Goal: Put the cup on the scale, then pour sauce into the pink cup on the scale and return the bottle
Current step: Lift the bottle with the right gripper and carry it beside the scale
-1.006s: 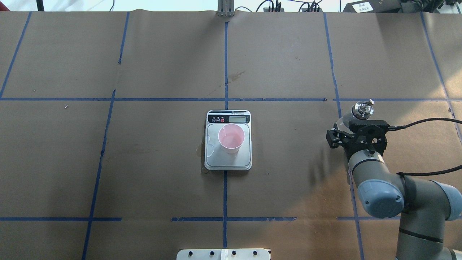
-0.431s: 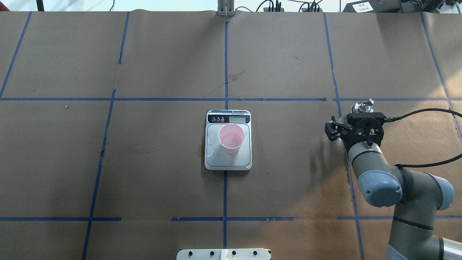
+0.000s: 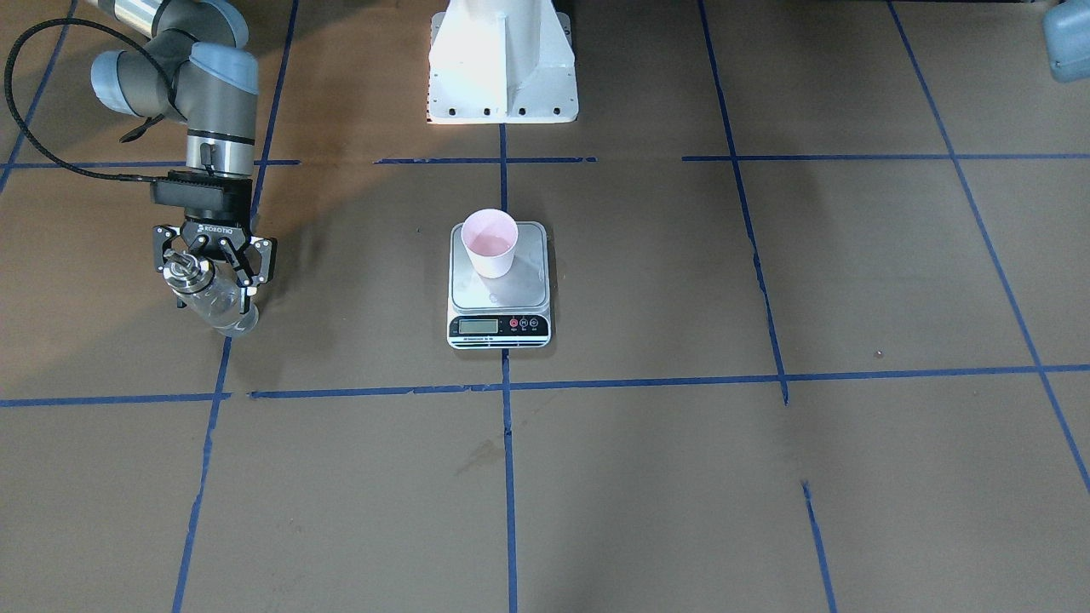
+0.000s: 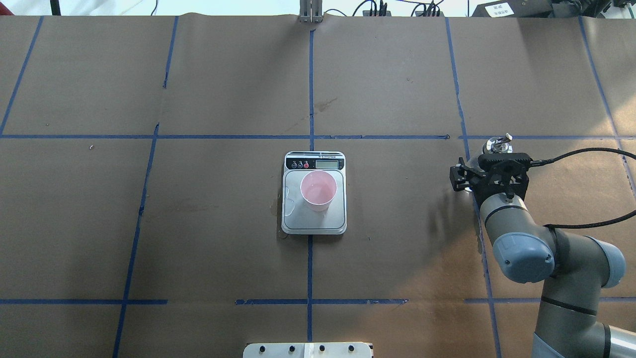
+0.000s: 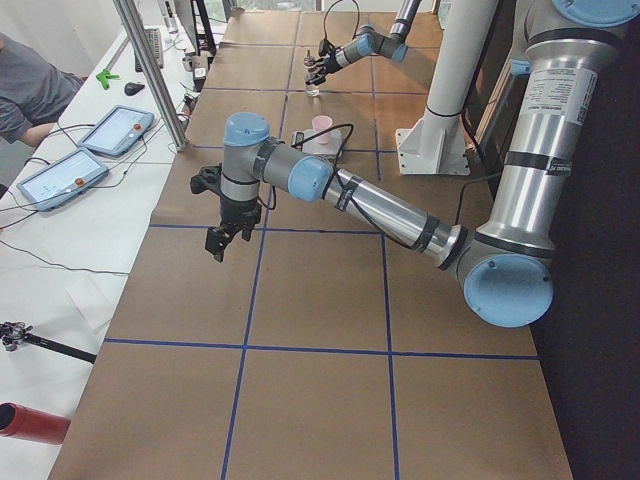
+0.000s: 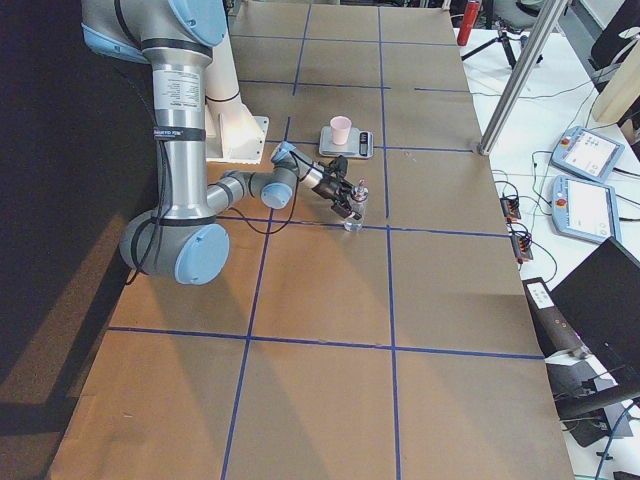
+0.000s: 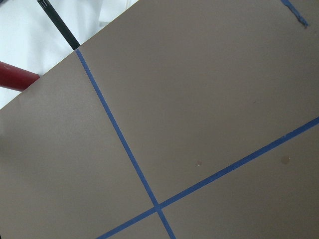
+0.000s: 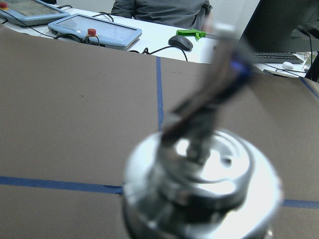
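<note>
The pink cup (image 4: 318,189) stands upright on the silver platform of the scale (image 4: 339,219), mid-table; in the front-facing view the cup (image 3: 489,241) sits toward the back of the scale (image 3: 498,328). Far to the robot's right, my right gripper (image 3: 213,285) is closing on the clear glass bottle (image 3: 220,300), fingers on either side of its upper body. The bottle's metal cap and spout (image 4: 498,145) poke out beyond the wrist and fill the right wrist view (image 8: 199,179). Clear sauce (image 3: 226,311) shows in the glass. My left gripper (image 5: 222,238) hovers over the table's left end; it is open.
A wet-looking outline (image 4: 290,201) lies on the scale platform left of the cup. The robot's white base (image 3: 501,60) stands behind the scale. Blue tape lines grid the brown table. A person, tablets (image 5: 115,130) and cables occupy the white bench beyond the table's far edge.
The right gripper has moved slightly away from the robot. Cup and scale have not moved.
</note>
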You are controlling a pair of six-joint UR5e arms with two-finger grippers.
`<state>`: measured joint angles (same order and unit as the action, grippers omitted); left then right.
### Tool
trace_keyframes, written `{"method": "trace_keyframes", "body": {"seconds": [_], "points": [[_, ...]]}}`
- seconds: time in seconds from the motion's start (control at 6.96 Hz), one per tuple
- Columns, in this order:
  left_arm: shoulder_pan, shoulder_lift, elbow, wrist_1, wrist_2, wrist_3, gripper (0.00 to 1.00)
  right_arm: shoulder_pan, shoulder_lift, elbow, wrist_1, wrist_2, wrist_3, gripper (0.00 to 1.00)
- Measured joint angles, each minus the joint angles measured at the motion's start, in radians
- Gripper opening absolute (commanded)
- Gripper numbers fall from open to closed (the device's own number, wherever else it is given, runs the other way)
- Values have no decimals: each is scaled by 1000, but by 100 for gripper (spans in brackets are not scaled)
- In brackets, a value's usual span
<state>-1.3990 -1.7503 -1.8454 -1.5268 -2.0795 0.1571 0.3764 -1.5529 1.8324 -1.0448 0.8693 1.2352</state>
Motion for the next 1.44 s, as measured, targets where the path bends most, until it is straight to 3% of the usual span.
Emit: {"method": "trace_keyframes", "body": {"seconds": [0.43,0.86,1.44], "points": [[-6,3,1,-1,-4,6,100,42,9,76,2,57,-204,0],[-12,6,7,-2,-4,15,100,48,123,176,-174,62,-443,0],[-78,66,71,-49,-10,136,100,-50,212,173,-290,-185,-836,0]]}}
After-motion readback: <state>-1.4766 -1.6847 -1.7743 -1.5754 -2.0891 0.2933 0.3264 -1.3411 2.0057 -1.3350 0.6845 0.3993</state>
